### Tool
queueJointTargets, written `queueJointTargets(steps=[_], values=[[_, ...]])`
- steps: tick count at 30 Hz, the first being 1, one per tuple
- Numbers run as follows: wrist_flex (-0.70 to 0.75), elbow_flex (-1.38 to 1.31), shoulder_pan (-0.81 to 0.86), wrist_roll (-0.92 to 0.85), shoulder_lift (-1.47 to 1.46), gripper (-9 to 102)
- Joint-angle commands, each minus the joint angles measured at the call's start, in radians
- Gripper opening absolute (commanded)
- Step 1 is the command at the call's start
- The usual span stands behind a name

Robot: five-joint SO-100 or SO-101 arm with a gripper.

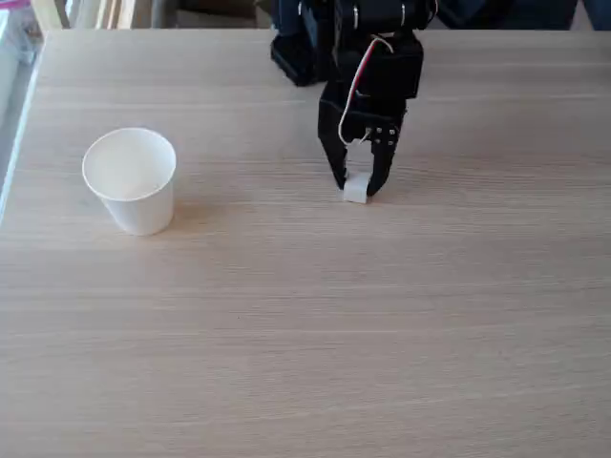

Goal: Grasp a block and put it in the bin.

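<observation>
jaws (356, 183) sit around the white cube (355, 188) well in from the tabletop's far edge; can't tell if they're clamped. weak grip could drop it before the paper cup (131, 181).

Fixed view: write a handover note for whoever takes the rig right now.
Gripper: down at the table, fingers on either side of the block; it looks closed on it, but the block sits on the table, not lifted.
Cup: upright on the table, to the left of the gripper in the fixed view, well apart from it; nothing seen inside.
Done: reach and apparent grasp.
Left: lift the block, carry it left over the cup, release.
</observation>
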Motion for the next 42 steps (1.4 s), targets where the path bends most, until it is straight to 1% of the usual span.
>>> queueJointTargets(steps=[1,7,12,14,16,26,30,33,38,42], values=[[-0.003,-0.020,0.021,-0.020,0.020,0],[0.002,-0.114,0.092,-0.075,0.095,0],[-0.121,-0.247,0.210,-0.206,0.092,0],[-0.195,-0.302,0.272,-0.272,0.049,0],[-0.239,-0.382,0.337,-0.316,-0.023,0],[-0.258,-0.776,0.698,-0.396,-0.391,0],[-0.178,-0.881,0.784,-0.423,-0.446,0],[-0.112,-0.890,0.818,-0.434,-0.433,0],[0.043,-0.848,0.842,-0.453,-0.353,0],[0.075,-0.764,0.854,-0.483,-0.267,0]])
